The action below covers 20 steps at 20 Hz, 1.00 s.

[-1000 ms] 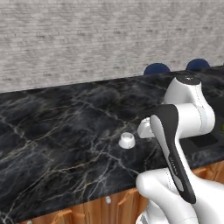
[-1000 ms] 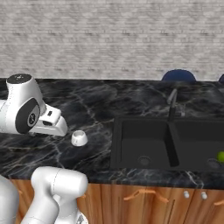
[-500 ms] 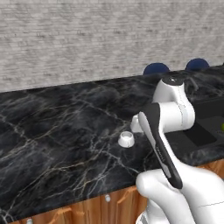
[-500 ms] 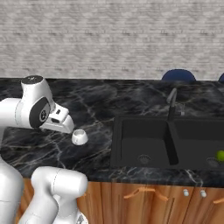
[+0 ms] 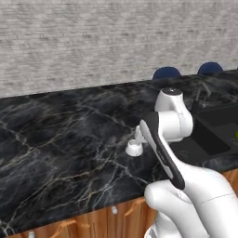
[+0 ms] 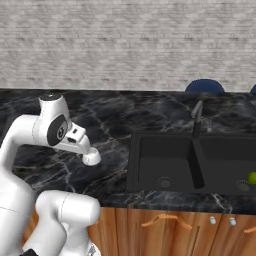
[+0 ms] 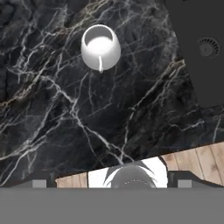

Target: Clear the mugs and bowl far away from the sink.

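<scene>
A white mug (image 7: 100,47) is seen upright on the black marble counter (image 5: 60,139), just left of the sink (image 6: 195,160), and by the look of things the clearing is judged to be barely begun: the mug is untouched, nothing is carried, and no cleared item can be pointed to farther along the counter away from the sink. A small green ball (image 6: 252,177) is lying at the sink's far right edge. The bowl named in the task cannot be made out in these pictures, so its place relative to the sink cannot be given. Nearest the cameras, the arm's white base and dark-striped forearm are raised from the cabinet front, the elbow is bent above the counter's front edge, and the wrist is angled down toward the mug on the side away from the sink. The gripper (image 6: 84,150) is held above the mug, apart from it, with the jaws spread wide and empty. In the hand view the mug is shown from above, its handle turned toward the camera. Beyond the sink, the faucet (image 6: 197,118) is set at the back rim, and a grey brick wall (image 6: 125,45) closes the scene.
</scene>
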Motion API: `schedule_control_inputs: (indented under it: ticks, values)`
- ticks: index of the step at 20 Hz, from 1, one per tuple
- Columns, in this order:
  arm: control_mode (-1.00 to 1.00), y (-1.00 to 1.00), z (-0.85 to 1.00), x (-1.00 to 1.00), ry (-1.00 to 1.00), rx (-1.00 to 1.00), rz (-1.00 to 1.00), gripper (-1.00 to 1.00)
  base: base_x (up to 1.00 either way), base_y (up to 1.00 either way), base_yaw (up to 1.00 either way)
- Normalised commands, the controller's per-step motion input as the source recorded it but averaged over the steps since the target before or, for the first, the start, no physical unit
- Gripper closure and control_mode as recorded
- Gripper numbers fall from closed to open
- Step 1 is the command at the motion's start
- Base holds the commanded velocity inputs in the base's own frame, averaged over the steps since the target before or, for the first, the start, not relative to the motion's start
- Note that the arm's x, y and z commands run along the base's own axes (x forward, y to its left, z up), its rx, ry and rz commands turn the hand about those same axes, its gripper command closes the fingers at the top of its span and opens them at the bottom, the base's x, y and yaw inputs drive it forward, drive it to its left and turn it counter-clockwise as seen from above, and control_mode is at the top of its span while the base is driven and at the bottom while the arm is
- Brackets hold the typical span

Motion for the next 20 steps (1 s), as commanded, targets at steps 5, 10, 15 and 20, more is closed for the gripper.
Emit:
schedule_control_inputs:
  ticks: [5, 10, 15, 20]
  values:
    - [-1.00, 0.00, -0.42, 0.33, 0.03, 0.00, 0.06, -1.00, 0.00, 0.00, 0.00]
    - [-1.00, 0.04, -0.37, 0.34, 0.00, 0.04, 0.02, -1.00, 0.00, 0.00, 0.00]
    - [-1.00, 0.13, -0.39, 0.28, 0.01, 0.00, 0.00, -1.00, 0.00, 0.00, 0.00]
    - [-1.00, 0.03, -0.36, 0.37, 0.03, 0.00, 0.00, -1.00, 0.00, 0.00, 0.00]
